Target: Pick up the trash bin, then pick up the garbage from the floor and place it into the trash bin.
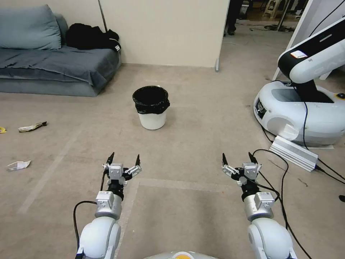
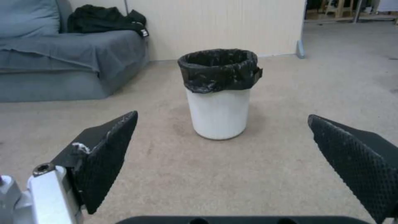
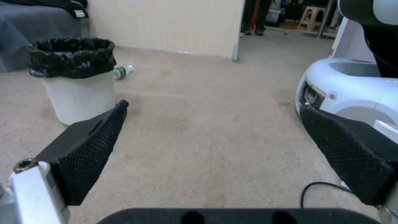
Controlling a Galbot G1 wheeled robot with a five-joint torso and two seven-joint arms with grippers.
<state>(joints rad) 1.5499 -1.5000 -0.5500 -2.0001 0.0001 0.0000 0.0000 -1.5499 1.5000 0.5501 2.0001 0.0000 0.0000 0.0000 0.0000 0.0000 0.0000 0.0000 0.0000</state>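
Observation:
The trash bin (image 1: 152,107) is a small white bucket with a black bag liner, upright on the carpet ahead of me (image 2: 218,93) (image 3: 76,79). Garbage lies at the far left of the floor: a brown-and-yellow wrapper (image 1: 31,126), a white crumpled piece (image 1: 18,165), a yellow scrap (image 1: 2,130). A small bottle (image 3: 122,72) lies behind the bin. My left gripper (image 1: 124,158) hovers open, short of the bin, empty. To its right, the right gripper (image 1: 237,159) is open and empty too.
A grey sofa (image 1: 54,64) with black clothes (image 1: 91,36) stands at the back left. Another white robot base (image 1: 298,111) with cables (image 1: 280,169) and a metal bar (image 1: 294,153) sits at the right. A beige partition (image 1: 165,32) stands behind the bin.

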